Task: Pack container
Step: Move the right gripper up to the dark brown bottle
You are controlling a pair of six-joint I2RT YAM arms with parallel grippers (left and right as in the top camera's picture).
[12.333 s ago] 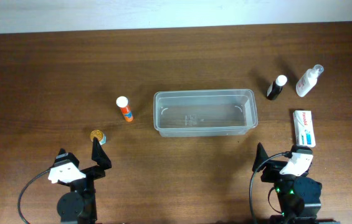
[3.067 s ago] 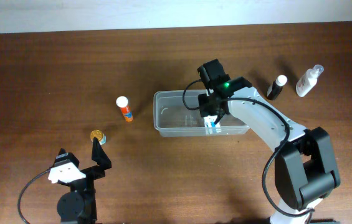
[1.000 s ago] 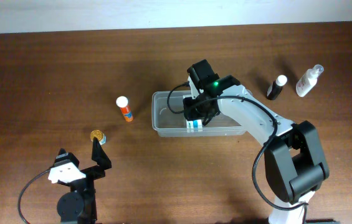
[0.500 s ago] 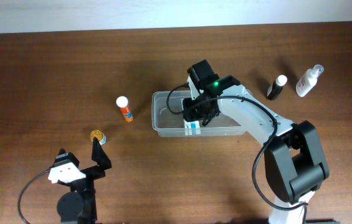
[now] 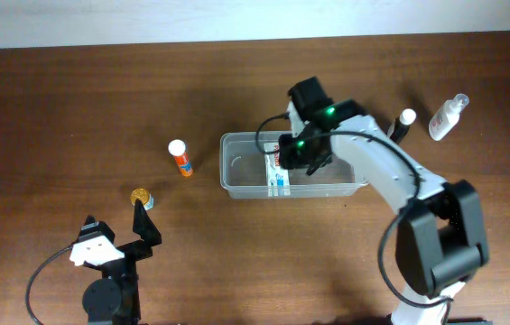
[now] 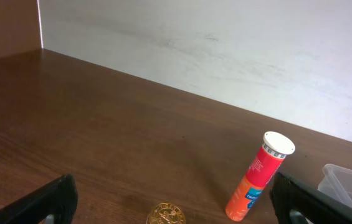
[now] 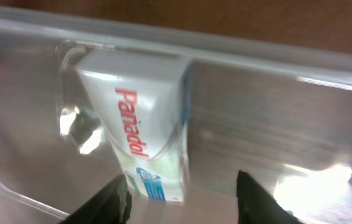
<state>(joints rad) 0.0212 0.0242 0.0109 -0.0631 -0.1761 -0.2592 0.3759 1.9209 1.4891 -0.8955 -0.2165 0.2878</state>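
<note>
The container (image 5: pixel 345 140), a clear shallow tub, stands mid-table. A white Panadol box (image 5: pixel 277 171) lies flat inside it near the left end. My right gripper (image 5: pixel 296 155) hovers over the tub just right of the box. In the right wrist view the box (image 7: pixel 135 134) rests on the tub floor against the wall (image 7: pixel 275 56). My right gripper (image 7: pixel 183 182) is open, with the box's near end between the spread fingers and a gap on its right side. My left gripper (image 5: pixel 115 218) rests at the front left, wide open and empty.
An orange tube with a white cap (image 5: pixel 180 158) and a gold-lidded jar (image 5: pixel 142 197) stand left of the tub. Both show in the left wrist view as tube (image 6: pixel 260 177) and jar (image 6: pixel 166 214). A black bottle (image 5: pixel 401 125) and a white spray bottle (image 5: pixel 447 116) stand at the right.
My right gripper has let go of the Panadol box, opened a little and shifted right and back. The box now lies on the tub floor. The left arm has not moved.
</note>
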